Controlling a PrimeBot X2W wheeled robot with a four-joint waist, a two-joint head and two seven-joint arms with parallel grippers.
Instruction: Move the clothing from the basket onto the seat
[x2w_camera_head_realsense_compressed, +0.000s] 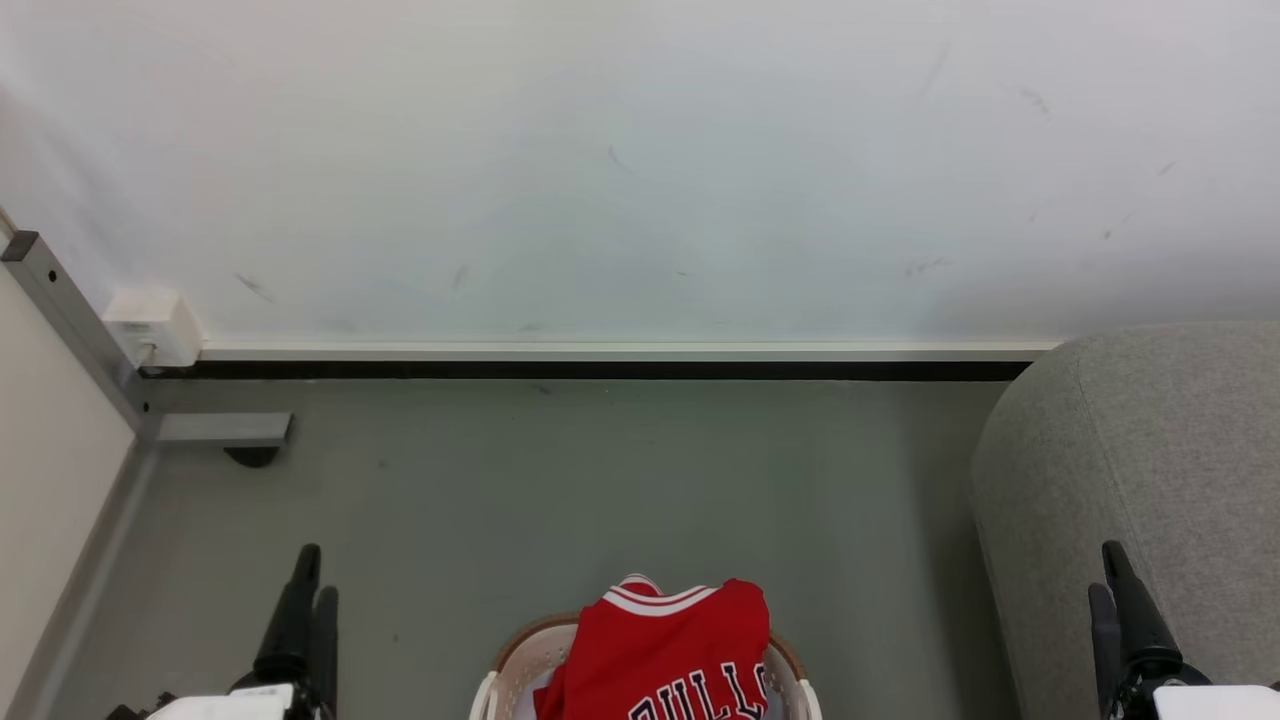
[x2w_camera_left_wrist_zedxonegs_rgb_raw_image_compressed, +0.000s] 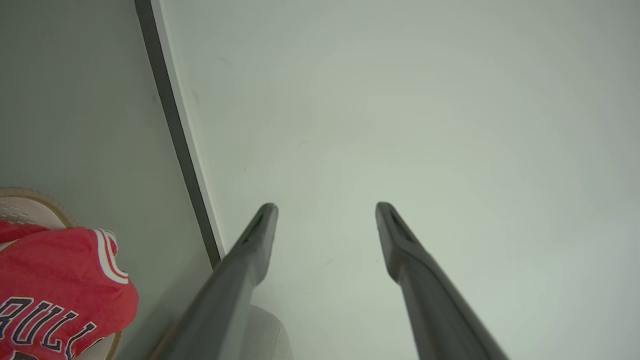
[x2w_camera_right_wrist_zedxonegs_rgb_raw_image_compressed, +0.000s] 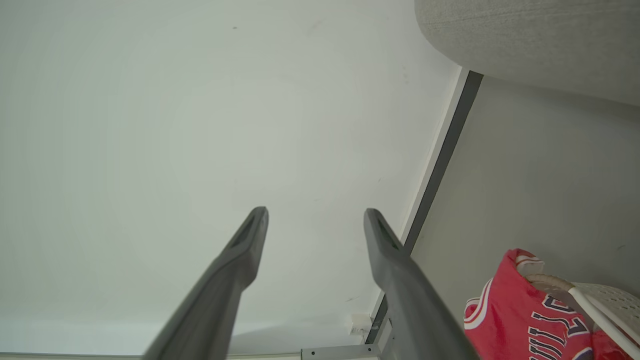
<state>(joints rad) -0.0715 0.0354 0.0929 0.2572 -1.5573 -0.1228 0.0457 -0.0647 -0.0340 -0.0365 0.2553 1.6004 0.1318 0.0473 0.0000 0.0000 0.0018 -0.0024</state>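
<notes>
**Jersey heaped in basket**

We see our left gripper with fingers spread apart, gripping nothing, aimed at the wall. Our right gripper is likewise spread wide and holds nothing. The red jersey drapes over the basket's far rim. The basket stands on the floor between our grippers, well apart from the wall. The seat stands at the floor's right edge, beside the wall.
</notes>
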